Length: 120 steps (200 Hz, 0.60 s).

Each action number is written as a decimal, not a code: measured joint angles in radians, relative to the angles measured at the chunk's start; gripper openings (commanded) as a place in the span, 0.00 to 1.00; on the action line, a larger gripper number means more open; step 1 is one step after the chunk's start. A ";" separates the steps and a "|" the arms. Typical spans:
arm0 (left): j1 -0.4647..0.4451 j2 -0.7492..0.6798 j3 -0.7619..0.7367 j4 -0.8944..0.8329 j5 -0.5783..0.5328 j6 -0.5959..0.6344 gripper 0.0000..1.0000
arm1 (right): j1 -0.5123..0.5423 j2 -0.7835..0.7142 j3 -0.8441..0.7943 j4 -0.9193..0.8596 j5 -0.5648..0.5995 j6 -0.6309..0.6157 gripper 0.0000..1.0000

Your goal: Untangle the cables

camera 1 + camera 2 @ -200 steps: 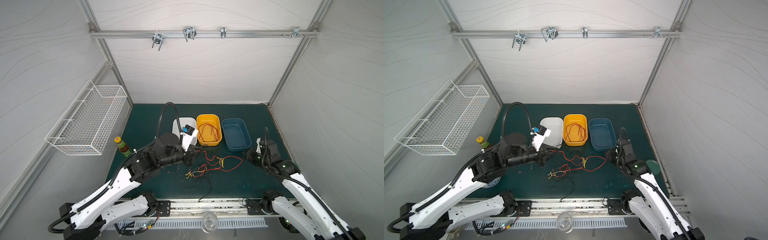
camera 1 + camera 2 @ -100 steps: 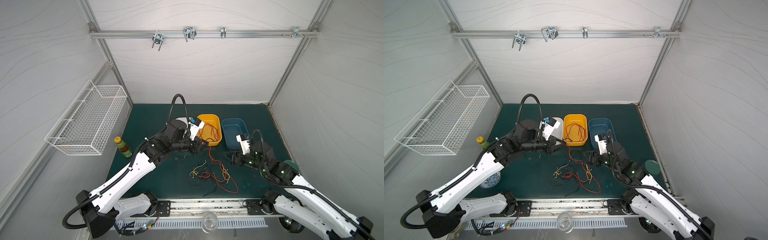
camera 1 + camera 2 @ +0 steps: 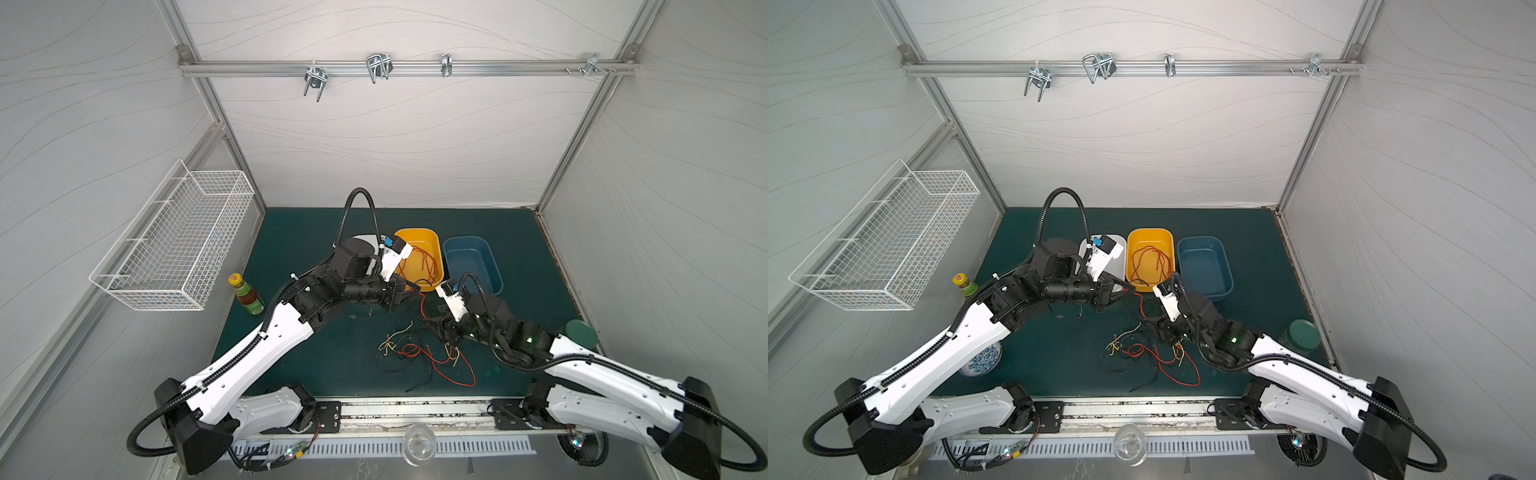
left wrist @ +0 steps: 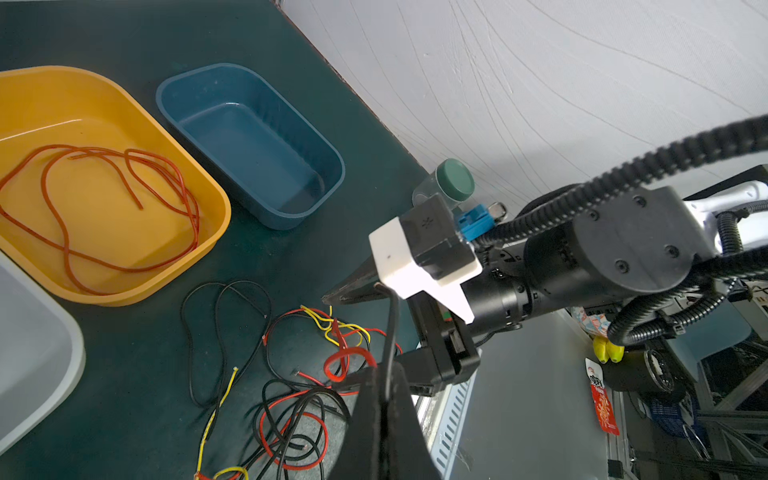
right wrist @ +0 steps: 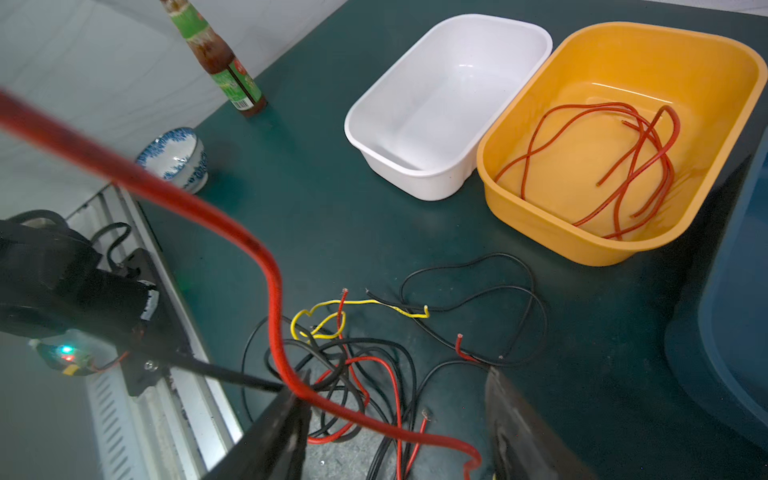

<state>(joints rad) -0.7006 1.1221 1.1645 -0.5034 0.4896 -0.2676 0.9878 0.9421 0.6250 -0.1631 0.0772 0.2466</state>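
The tangled cables [image 3: 419, 353] [image 3: 1142, 353], red, black and yellow, lie on the green mat near its front. My left gripper [image 3: 409, 291] [image 3: 1125, 291] hovers at the yellow bin's near corner. It is shut [image 4: 384, 374] on a red cable, and a black end sticks out between the jaws. The red cable [image 5: 232, 232] runs down to the pile [image 5: 353, 345]. My right gripper [image 3: 436, 332] [image 5: 395, 390] is open over the pile's right side. That red cable crosses between its fingers [image 5: 286, 415].
A yellow bin [image 3: 417, 239] holds loose red cables [image 3: 424, 262]. A white bin [image 5: 374, 137] and a blue bin [image 3: 469, 249] flank it. A sauce bottle [image 3: 245, 295] and a patterned bowl [image 3: 984, 357] stand left. A green-lidded jar [image 3: 579, 332] stands right.
My left gripper has risen from the pile toward the yellow bin, drawing the red cable up. My right arm has swung in from the right, opening over the pile, which shifted toward the front.
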 measured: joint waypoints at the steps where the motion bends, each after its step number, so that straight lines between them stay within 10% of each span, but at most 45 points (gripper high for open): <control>1: 0.000 -0.001 0.000 0.000 0.000 0.001 0.00 | 0.000 0.000 0.000 0.000 0.001 0.000 0.61; 76: 0.006 -0.045 -0.042 0.008 -0.020 0.012 0.00 | 0.006 0.031 -0.018 0.040 0.095 -0.036 0.20; 120: 0.007 -0.048 -0.070 0.016 -0.060 0.029 0.24 | 0.006 0.004 -0.007 0.027 0.141 -0.054 0.00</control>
<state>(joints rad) -0.6937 1.0744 1.0943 -0.4870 0.4297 -0.2390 0.9939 0.9459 0.6182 -0.1364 0.2184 0.1928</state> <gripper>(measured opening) 0.169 0.050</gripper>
